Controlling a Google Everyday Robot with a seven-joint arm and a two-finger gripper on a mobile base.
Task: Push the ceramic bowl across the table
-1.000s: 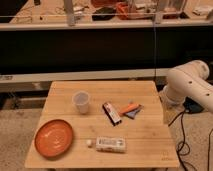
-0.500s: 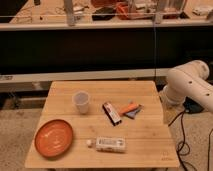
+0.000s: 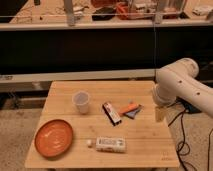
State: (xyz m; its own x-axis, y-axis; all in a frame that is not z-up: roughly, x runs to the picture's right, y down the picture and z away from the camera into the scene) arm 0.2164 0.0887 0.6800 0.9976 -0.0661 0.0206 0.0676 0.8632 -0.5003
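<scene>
ceramic bowl (image 3: 53, 138) front-left on table (image 3: 150, 146), claw (image 3: 159, 113) right edge

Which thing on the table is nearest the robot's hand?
The orange-and-blue item, beside the hand at the table edge; the others lie farther left.

Cup (image 3: 81, 101), tube (image 3: 110, 144) between right-edge claw (image 3: 160, 113), bowl (image 3: 53, 138)

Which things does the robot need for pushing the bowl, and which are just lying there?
Needed: ceramic bowl, at the table's front left; table; gripper, at the table's right edge, far from the bowl.
Just lying about: plastic cup, white packet, dark packet, orange and blue item.
</scene>
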